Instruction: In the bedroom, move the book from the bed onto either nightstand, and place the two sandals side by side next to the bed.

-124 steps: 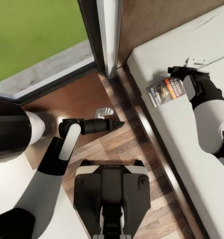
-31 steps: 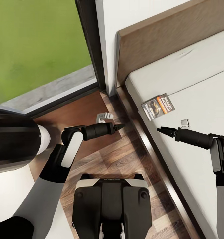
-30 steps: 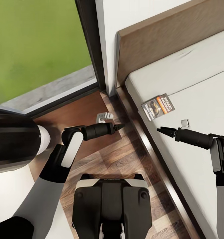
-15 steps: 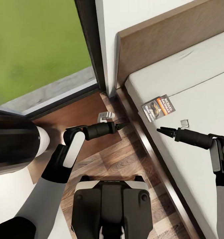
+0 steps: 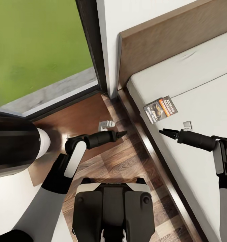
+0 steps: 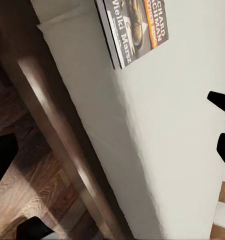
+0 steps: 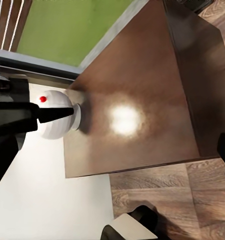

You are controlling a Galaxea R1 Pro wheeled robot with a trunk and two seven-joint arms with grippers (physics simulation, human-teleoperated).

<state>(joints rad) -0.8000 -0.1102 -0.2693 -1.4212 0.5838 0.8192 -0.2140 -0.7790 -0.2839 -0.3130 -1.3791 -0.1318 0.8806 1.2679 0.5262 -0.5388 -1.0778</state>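
Far on the left, a tall dark-framed window (image 5: 90, 47) looks out on green grass. Below it sits the low dark-brown wooden nightstand (image 5: 79, 116), and its flat top has no book on it. A round white lamp (image 7: 55, 120) stands on that top. The right gripper (image 5: 122, 134) hovers over the pale wood-plank floor (image 5: 127, 161), just past the near right corner of the nightstand, and its two fingers are wide apart with nothing between them. Next comes the dark brown wood frame of the wide low bed (image 5: 150, 148), with the brown headboard far behind. The small thin paperback book with the orange band (image 5: 160, 109) lies flat on the plain light-grey mattress (image 5: 201, 101), close to the left edge of the bed. Nothing is touching it. The left gripper (image 5: 163, 132) hangs over the mattress, near the book but on its near side, and its fingers are wide apart and empty too. So I think the book job is not done: the book must be picked up and carried left to the nightstand. The sandals job is also left to do. The room has white walls.
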